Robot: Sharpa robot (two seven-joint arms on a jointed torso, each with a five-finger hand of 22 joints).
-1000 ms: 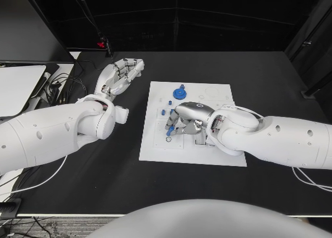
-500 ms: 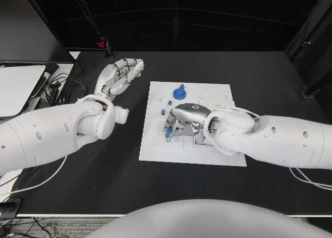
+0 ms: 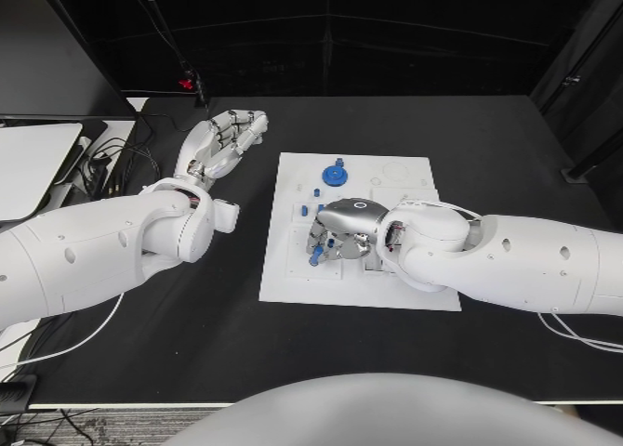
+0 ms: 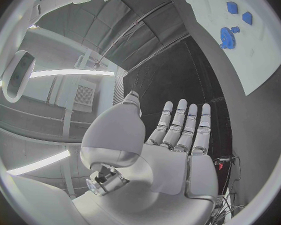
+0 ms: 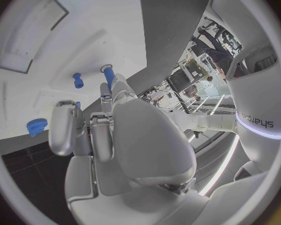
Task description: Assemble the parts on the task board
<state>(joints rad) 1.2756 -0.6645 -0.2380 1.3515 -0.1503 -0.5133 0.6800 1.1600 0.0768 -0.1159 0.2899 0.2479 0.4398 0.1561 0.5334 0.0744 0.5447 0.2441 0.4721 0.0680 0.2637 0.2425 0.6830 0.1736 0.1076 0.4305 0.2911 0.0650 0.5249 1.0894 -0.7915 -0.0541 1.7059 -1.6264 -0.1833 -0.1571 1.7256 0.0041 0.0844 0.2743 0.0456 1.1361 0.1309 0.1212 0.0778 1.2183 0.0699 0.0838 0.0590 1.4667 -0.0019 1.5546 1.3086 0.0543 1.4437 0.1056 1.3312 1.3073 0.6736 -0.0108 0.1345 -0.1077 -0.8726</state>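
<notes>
Head view: white task board (image 3: pixel 292 279) mid-surface; right hand (image 3: pixel 341 232) over its left half, fingers pinching a blue peg (image 3: pixel 316 251); blue gear (image 3: pixel 338 174) at far end. Left hand (image 3: pixel 229 137) beside the board, fingers straight, holding nothing.
Left wrist view: fingers (image 4: pixel 180 122) extended, together.
Right wrist view: peg (image 5: pixel 108 76) at fingertips, touching the board.

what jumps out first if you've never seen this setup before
The right silver hand hunched over the middle of the white rectangular task board, its fingers pinching a slim blue peg above a small round socket. Off the board's left edge, the left silver hand is held open above the black table, holding nothing. A blue gear-shaped part sits near the board's far edge.
</notes>
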